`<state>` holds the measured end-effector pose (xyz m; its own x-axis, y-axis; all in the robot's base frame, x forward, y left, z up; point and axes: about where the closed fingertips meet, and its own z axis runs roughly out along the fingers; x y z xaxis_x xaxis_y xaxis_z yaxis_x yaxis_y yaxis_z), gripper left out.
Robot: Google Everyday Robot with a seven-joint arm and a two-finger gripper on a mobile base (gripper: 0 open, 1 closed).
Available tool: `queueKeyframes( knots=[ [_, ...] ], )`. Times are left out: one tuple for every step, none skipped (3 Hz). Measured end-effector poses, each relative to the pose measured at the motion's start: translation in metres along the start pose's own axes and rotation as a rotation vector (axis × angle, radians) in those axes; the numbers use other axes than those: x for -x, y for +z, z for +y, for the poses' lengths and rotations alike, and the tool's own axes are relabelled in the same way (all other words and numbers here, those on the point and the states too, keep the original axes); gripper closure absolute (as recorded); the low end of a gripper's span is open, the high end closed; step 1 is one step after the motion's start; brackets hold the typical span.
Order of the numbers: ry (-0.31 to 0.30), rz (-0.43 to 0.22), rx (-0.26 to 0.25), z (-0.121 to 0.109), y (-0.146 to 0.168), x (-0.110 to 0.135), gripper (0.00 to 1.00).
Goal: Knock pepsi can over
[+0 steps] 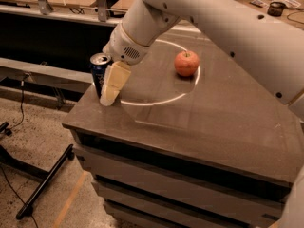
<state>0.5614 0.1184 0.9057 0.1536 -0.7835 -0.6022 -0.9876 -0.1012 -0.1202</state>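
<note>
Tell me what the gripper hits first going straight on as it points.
The gripper points down and slightly left, tip beside the pepsi can, so it would likely meet the can first. Depth is unclear, so it could meet the table top instead.

End effector (pixel 109 98) just beside pepsi can (pixel 98 69)

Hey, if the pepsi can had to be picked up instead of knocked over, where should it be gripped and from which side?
Probably around the straight side wall at mid-height, coming in level from the table's middle. The pepsi can stands upright near a corner of the table, so its round wall is easy to span. The claw sits right beside it on that inner side.
</note>
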Motion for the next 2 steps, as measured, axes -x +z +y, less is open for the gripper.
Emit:
queueKeyframes(
  knots=[
    [0.0, 0.0, 0.0, 0.0, 0.0, 0.0, 0.0],
    [0.008, -0.016, -0.043, -0.019, 0.003, 0.004, 0.0]
  ],
)
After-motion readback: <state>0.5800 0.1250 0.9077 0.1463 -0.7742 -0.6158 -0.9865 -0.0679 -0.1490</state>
